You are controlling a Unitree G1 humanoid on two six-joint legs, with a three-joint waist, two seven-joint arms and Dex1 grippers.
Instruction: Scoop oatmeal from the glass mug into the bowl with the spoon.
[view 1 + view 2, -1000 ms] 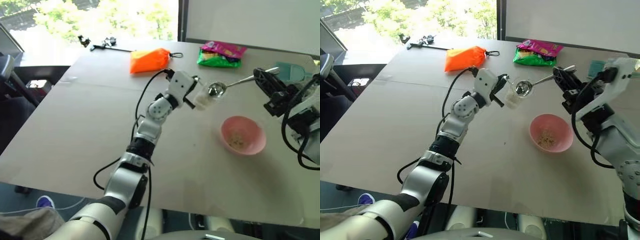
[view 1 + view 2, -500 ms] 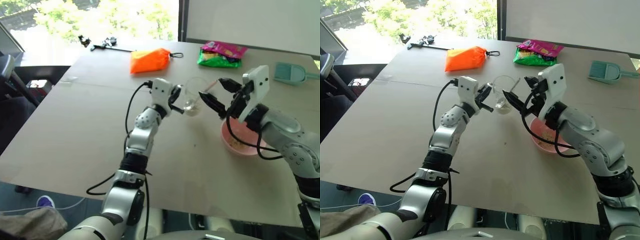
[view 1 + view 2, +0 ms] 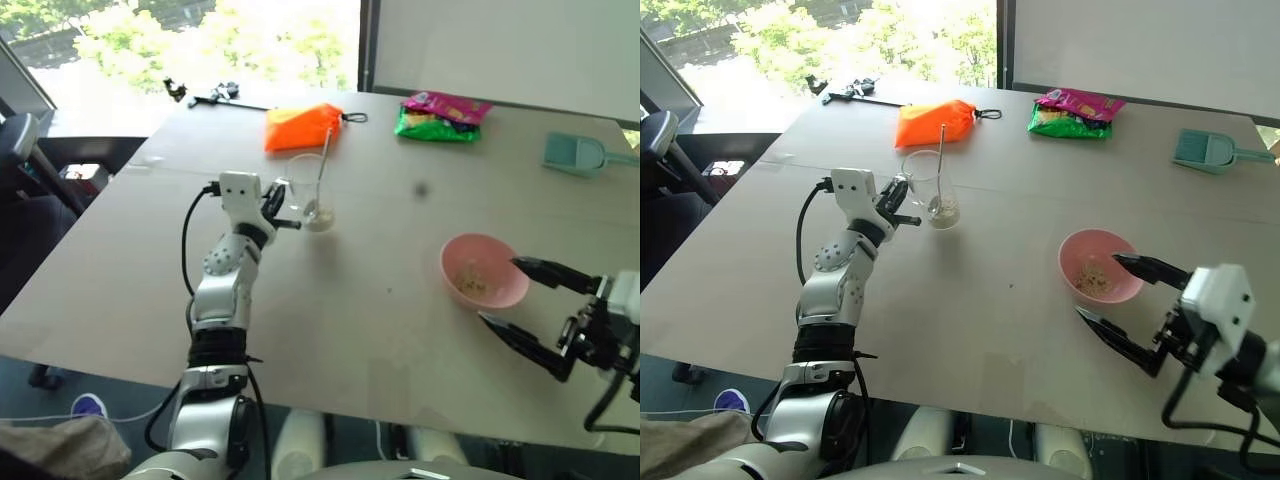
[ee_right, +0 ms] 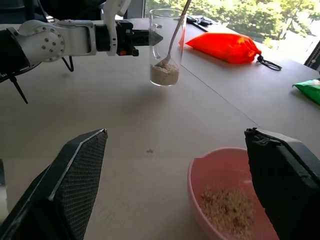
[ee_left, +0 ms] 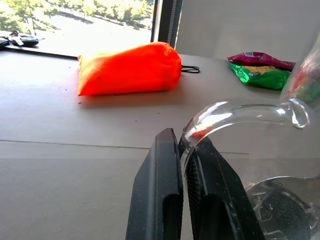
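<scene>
The glass mug point(image 3: 312, 198) is held upright just above the table, left of centre, with pale oatmeal point(image 4: 165, 74) in its bottom. The silver spoon point(image 3: 323, 165) stands in it, handle leaning on the rim. My left gripper point(image 3: 282, 207) is shut on the mug's thin handle point(image 5: 240, 112), its fingers point(image 5: 165, 200) pinching the glass. The pink bowl point(image 3: 505, 285) sits at the right with a small clump of oatmeal point(image 4: 226, 210) inside. My right gripper point(image 3: 498, 291) is open and empty at the bowl's near side, fingers point(image 4: 75, 175) spread wide.
An orange pouch point(image 3: 300, 125) lies behind the mug, and a green and pink snack packet point(image 3: 442, 115) sits farther right. A teal scoop point(image 3: 578, 152) rests at the far right edge. Black tools point(image 3: 205, 95) lie at the far left corner.
The left gripper carried the mug leftward and down toward the table. The right gripper let go of the spoon, which now stands in the mug, opened, and drew back toward the near right edge.
</scene>
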